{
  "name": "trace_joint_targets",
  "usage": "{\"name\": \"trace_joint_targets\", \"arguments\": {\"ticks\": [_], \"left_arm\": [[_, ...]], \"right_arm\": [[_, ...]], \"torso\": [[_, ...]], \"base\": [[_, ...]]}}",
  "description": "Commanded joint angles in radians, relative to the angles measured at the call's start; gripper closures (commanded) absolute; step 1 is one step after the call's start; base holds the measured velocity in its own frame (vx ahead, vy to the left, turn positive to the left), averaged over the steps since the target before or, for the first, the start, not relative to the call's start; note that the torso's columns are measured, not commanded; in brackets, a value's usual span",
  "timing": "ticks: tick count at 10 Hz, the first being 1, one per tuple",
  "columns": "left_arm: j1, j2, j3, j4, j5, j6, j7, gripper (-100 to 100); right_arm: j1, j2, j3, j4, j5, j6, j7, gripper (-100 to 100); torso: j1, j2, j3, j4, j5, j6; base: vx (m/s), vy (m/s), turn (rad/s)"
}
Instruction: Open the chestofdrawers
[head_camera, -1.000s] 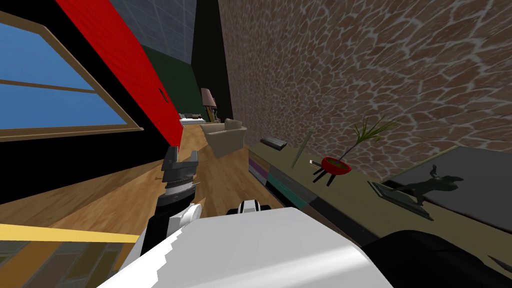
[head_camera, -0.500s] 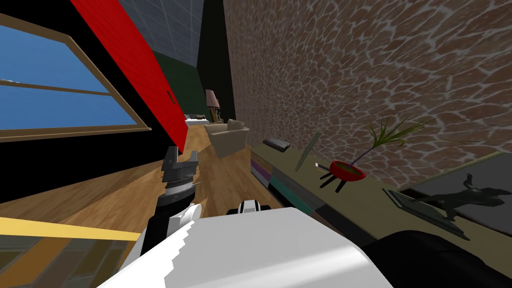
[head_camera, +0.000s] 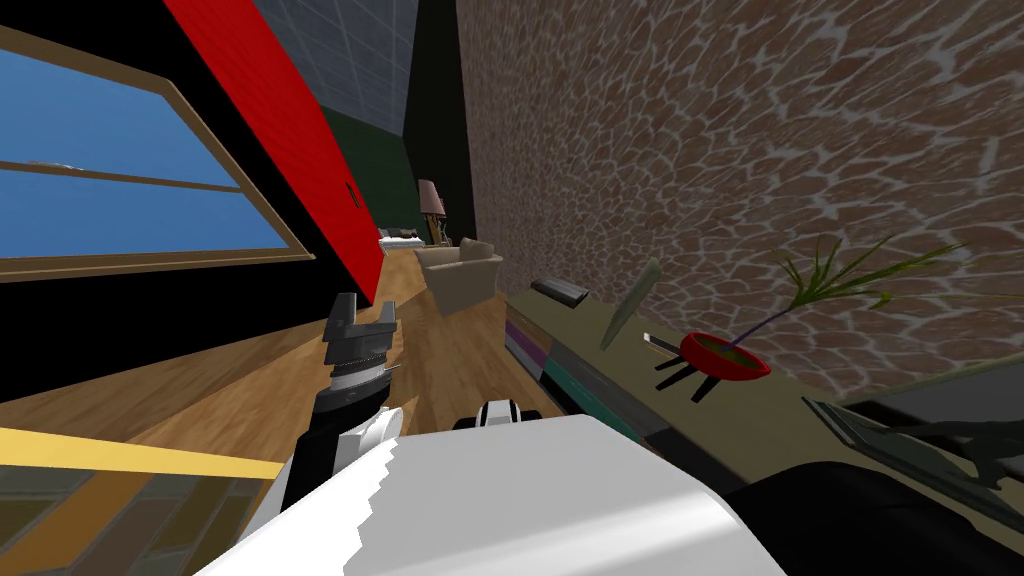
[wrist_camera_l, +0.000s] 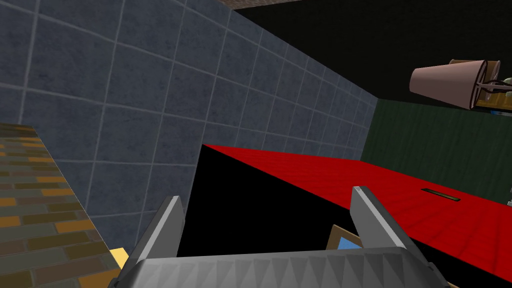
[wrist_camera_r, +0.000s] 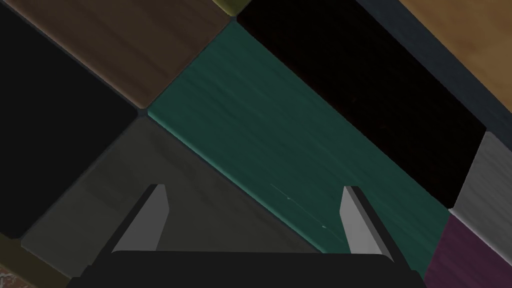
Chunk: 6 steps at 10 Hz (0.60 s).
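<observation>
We are at the approach step: every front we see sits flush, so we judge that no drawer has been drawn out yet. Nearest, our right gripper (wrist_camera_r: 253, 200) hangs with its jaws spread wide, close before the chest of drawers (head_camera: 572, 376), which runs along the stone wall on our right. The gripper aims at the seam where a teal front (wrist_camera_r: 280, 145) meets a grey-olive front (wrist_camera_r: 165, 165); a black front (wrist_camera_r: 370, 105) lies past the teal one. We see no handle on any of them, so the next move, we judge, calls for finding an edge to catch, closing on it and pulling straight away from the wall. Our left gripper (head_camera: 365, 315), jaws also spread, is held up over the wooden floor (head_camera: 200, 390), well apart from the chest. The right wrist view gives the fronts face on, panel by panel. The head view gives them as a thin strip but adds the chest's top: a dark frame (head_camera: 870, 432) at the near end, a red bowl (head_camera: 725, 357) further along, a dark slab (head_camera: 560, 291) at the far end. Beyond the chest stands an armchair (head_camera: 460, 277).
</observation>
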Motion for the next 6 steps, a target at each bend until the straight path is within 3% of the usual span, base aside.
{"name": "trace_joint_targets", "arguments": {"ticks": [1, 2, 3, 5, 6], "left_arm": [[0.000, 0.000, 0.000, 0.000, 0.000, 0.000, 0.000, 0], [0.000, 0.000, 0.000, 0.000, 0.000, 0.000, 0.000, 0], [0.000, 0.000, 0.000, 0.000, 0.000, 0.000, 0.000, 0], [0.000, 0.000, 0.000, 0.000, 0.000, 0.000, 0.000, 0], [0.000, 0.000, 0.000, 0.000, 0.000, 0.000, 0.000, 0]], "right_arm": [[-0.007, -0.014, 0.016, 0.054, 0.061, 0.077, 0.012, -100], [-0.007, -0.014, 0.016, 0.055, 0.067, 0.109, 0.012, -100], [-0.018, -0.020, 0.025, 0.097, 0.109, 0.137, 0.015, -100], [-0.018, -0.020, 0.025, 0.097, 0.109, 0.162, 0.015, -100], [-0.029, -0.027, 0.034, 0.132, 0.150, 0.208, 0.019, -100]], "torso": [[0.000, 0.001, 0.000, 0.000, 0.000, 0.000], [0.000, 0.000, 0.000, 0.000, 0.000, 0.000], [0.000, 0.001, 0.000, 0.000, 0.000, 0.000], [0.000, 0.001, 0.001, 0.000, 0.000, 0.000], [0.000, 0.003, 0.002, 0.001, 0.000, 0.000]], "base": [[0.076, 0.004, 0.131], [0.071, 0.001, 0.047], [0.077, 0.007, 0.085], [0.044, 0.000, 0.025], [0.037, -0.005, 0.097]]}}
